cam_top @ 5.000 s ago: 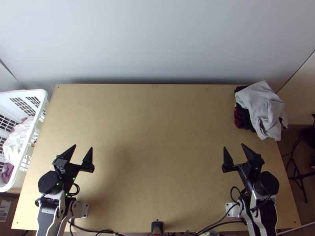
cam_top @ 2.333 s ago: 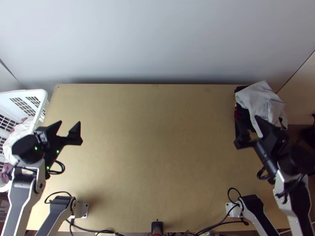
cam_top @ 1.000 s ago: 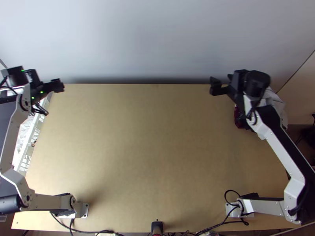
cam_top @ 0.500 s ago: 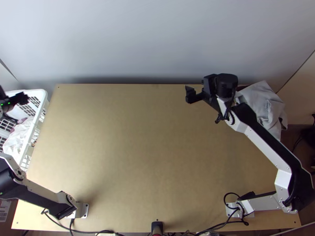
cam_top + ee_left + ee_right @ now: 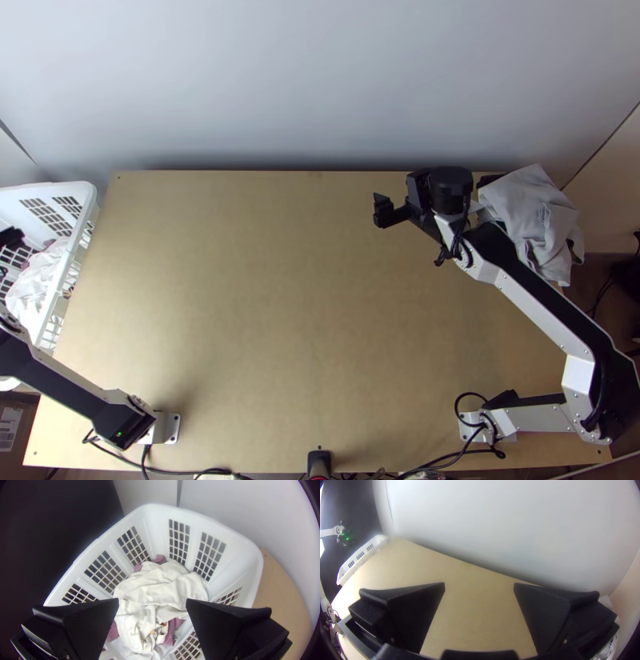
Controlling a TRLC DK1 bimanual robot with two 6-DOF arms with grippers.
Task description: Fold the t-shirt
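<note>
White and bunched, what is probably the shirt [image 5: 163, 586] lies in the basket [image 5: 197, 522], below the left gripper [image 5: 152, 599], the nearer one, its jaws parted. The right gripper [image 5: 479, 583], also spread, hangs over the table [image 5: 304, 320].

The basket [image 5: 150, 520] is white, with grid pattern in its walls. One cloth [image 5: 160, 583] inside is cream, another cloth [image 5: 171, 626] is mauve. The counter [image 5: 280, 280] has light tan colour, the heaped fabric [image 5: 528, 208] pale grey.
</note>
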